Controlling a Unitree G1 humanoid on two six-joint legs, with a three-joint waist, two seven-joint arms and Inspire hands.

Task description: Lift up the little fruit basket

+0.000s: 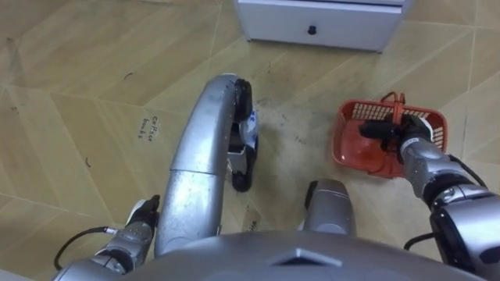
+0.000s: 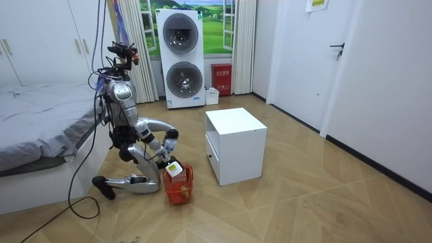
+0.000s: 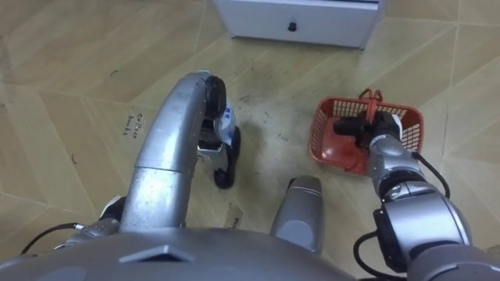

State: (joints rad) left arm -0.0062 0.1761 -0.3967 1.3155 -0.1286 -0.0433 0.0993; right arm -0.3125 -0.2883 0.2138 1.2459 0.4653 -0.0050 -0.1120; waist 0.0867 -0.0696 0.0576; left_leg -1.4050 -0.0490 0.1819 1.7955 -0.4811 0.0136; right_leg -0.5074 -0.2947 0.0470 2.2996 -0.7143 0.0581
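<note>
While the room view shows kneeling, right hand (image 1: 383, 131) sits inside basket (image 1: 342, 137); grip unclear.

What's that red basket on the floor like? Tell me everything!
The basket looks like red plastic, with lattice walls, a rectangular rim and a thin red handle sticking up. It sits upright on the wooden floor, near the white cabinet, on the robot's right. The right hand reaches into it by the handle; I can't tell whether it grips it.
</note>
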